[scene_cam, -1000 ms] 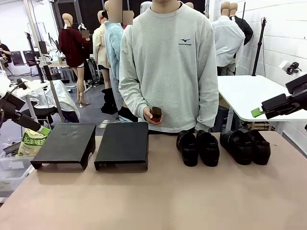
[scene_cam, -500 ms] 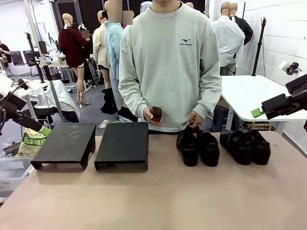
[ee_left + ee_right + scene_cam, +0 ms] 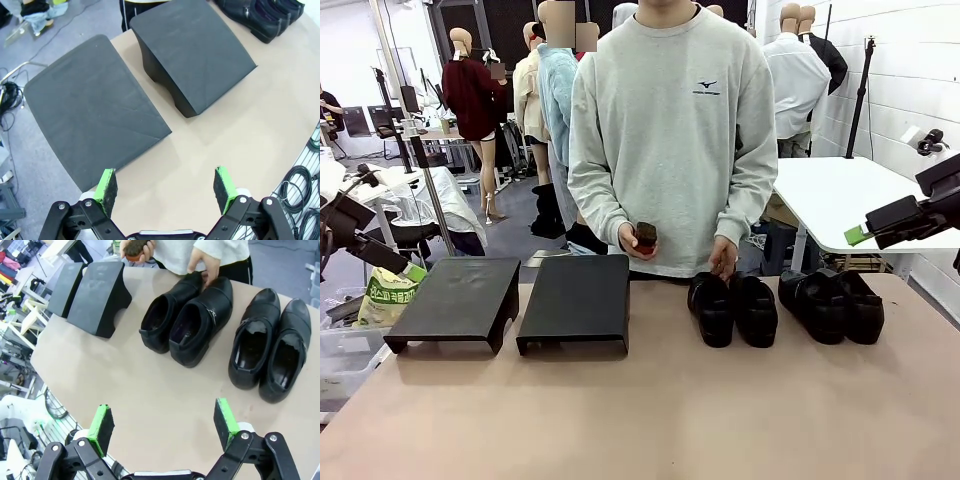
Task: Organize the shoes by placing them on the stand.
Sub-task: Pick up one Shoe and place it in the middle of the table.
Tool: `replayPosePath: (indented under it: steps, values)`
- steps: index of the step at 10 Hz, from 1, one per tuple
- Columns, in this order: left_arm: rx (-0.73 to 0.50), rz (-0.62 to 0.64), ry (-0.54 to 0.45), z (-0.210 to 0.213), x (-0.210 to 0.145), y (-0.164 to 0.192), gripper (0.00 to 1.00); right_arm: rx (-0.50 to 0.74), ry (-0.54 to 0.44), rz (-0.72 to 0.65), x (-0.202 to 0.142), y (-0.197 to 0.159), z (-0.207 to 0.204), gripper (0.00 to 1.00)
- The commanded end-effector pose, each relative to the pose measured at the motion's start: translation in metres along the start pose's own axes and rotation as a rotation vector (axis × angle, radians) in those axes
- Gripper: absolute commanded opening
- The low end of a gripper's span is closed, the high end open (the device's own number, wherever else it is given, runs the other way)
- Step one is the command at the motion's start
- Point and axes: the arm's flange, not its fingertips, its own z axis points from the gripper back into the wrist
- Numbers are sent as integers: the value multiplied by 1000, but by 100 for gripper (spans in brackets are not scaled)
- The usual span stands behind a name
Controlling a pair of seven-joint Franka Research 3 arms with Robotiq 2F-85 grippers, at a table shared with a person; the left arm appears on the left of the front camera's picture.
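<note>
Two pairs of glossy black shoes stand on the tan table, one pair (image 3: 732,308) near the middle and another (image 3: 830,303) to its right. From the right wrist they are the nearer pair (image 3: 270,342) and the farther pair (image 3: 187,317). Two black stands (image 3: 455,300) (image 3: 577,300) sit at the left, seen close as stands (image 3: 95,110) (image 3: 195,55) from the left wrist. My left gripper (image 3: 165,185) hangs open above the stands' near edge. High over the table's right side, my right gripper (image 3: 162,422) is open and holds nothing. The person's hand (image 3: 723,258) touches the middle pair.
The person stands at the far edge and holds a small dark brown block (image 3: 645,237) in the other hand. My left gripper (image 3: 385,240) and right gripper (image 3: 890,205) hover at the picture's sides. A white table (image 3: 840,190) stands behind at the right.
The person's hand has come down from behind the table edge onto the toe end of the middle pair. Neither arm has moved.
</note>
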Motion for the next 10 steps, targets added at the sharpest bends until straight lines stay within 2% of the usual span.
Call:
replayPosePath:
  steps: [1, 10]
  values:
    - [-12, -10, -7, 1, -3, 3, 100, 26, -8, 6, 0, -3, -3, 100]
    - [-12, -10, -7, 1, -3, 3, 100, 26, -8, 6, 0, -3, -3, 100]
